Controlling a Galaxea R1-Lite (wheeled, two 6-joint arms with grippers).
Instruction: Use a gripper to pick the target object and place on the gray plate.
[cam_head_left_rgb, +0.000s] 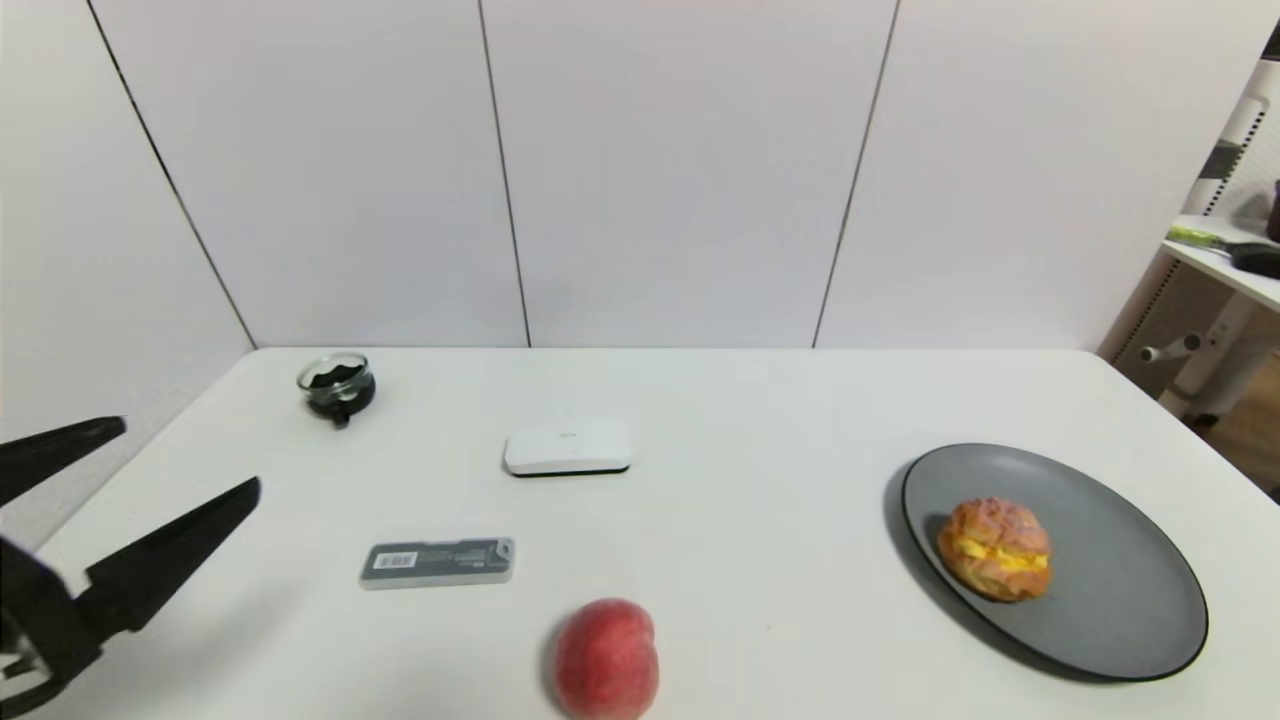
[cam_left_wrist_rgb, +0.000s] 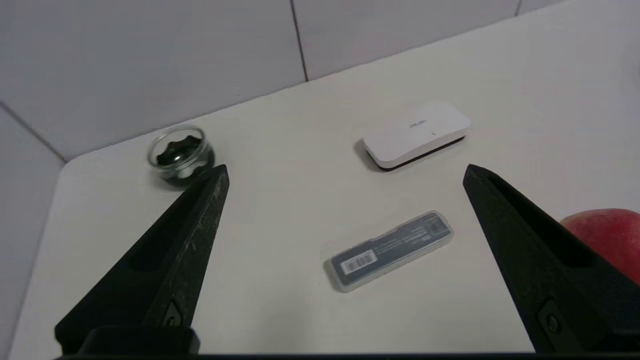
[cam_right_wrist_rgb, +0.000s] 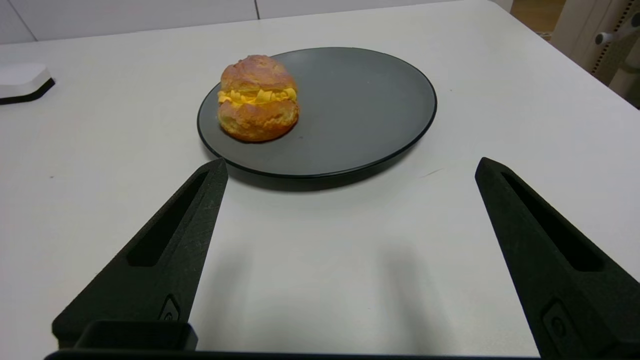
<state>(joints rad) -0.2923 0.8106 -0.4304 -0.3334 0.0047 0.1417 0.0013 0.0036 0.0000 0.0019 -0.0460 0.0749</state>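
Note:
The golden-brown cream puff (cam_head_left_rgb: 995, 549) with yellow filling sits on the left part of the gray plate (cam_head_left_rgb: 1120, 590) at the table's right. It also shows in the right wrist view (cam_right_wrist_rgb: 258, 98), resting on the plate (cam_right_wrist_rgb: 360, 110). My right gripper (cam_right_wrist_rgb: 349, 167) is open and empty, above the bare table just short of the plate's near rim; it does not show in the head view. My left gripper (cam_head_left_rgb: 190, 458) is open and empty at the far left of the table, also seen in the left wrist view (cam_left_wrist_rgb: 345, 172).
A red-pink peach (cam_head_left_rgb: 606, 660) lies at the front centre. A clear flat case (cam_head_left_rgb: 438, 561), a white box (cam_head_left_rgb: 567, 447) and a small glass jar (cam_head_left_rgb: 336, 385) lie on the left half. A shelf (cam_head_left_rgb: 1225, 255) stands beyond the right edge.

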